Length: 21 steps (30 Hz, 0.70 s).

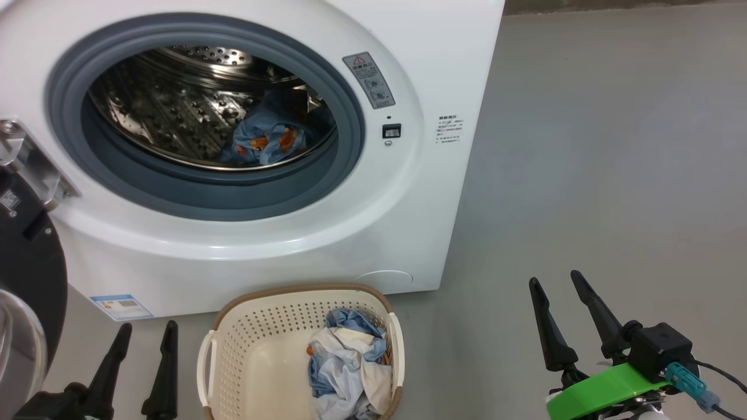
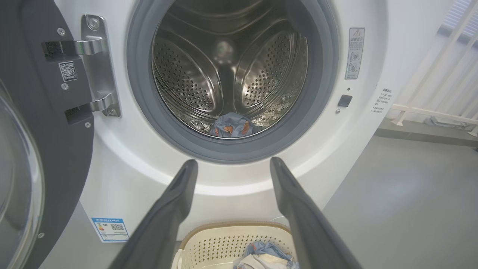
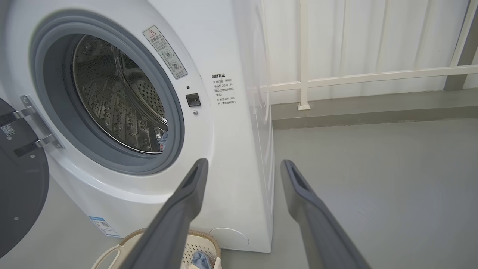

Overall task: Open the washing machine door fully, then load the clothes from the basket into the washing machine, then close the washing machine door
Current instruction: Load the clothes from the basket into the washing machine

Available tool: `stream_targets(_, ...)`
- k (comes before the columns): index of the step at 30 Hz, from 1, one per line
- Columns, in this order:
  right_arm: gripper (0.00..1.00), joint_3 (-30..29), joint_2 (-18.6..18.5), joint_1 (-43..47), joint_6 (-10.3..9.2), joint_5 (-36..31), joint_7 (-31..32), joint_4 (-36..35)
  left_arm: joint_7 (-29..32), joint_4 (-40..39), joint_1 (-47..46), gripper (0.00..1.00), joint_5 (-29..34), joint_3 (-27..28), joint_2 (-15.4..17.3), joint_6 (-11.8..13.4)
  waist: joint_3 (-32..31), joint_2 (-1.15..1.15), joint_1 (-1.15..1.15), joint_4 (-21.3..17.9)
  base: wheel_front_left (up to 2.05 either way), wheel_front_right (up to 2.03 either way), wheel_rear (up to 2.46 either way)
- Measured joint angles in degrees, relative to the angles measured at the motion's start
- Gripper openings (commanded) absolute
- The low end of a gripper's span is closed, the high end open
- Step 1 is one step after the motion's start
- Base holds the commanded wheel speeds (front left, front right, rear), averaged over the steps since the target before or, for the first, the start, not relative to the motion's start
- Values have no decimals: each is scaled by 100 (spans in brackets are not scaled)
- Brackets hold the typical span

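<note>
The washer [image 1: 408, 245] stands with its door [image 1: 29, 262] swung open to the left on a metal hinge [image 1: 26, 154]. In the drum [image 1: 169, 111] lies one garment [image 1: 265, 137], blue with orange prints, low at the right and close behind the grey gasket [image 1: 344, 151]. The basket [image 1: 262, 324] sits on the floor [image 1: 583, 175] just in front of the washer, below its mouth. Its clothes [image 1: 347, 364], crumpled blue and white pieces, are heaped against the right wall.

The left gripper [image 1: 148, 326] hangs just left of the basket, between it and the door, jaws spread wide and holding nothing. The right gripper [image 1: 555, 279] is well to the right of the basket, over the floor, jaws likewise apart and empty. A blue label [image 1: 121, 306] sits on the washer's lower front, near the left gripper. A white railing [image 3: 336, 76] runs behind, to the washer's right.
</note>
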Motion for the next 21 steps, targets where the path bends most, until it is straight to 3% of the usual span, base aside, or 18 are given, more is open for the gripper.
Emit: stream_targets(21,100,53,1,-22,0,7,0,-416,0,-7,-99,100,-424,-191,735,0,813,0,0,-320,0,0,0)
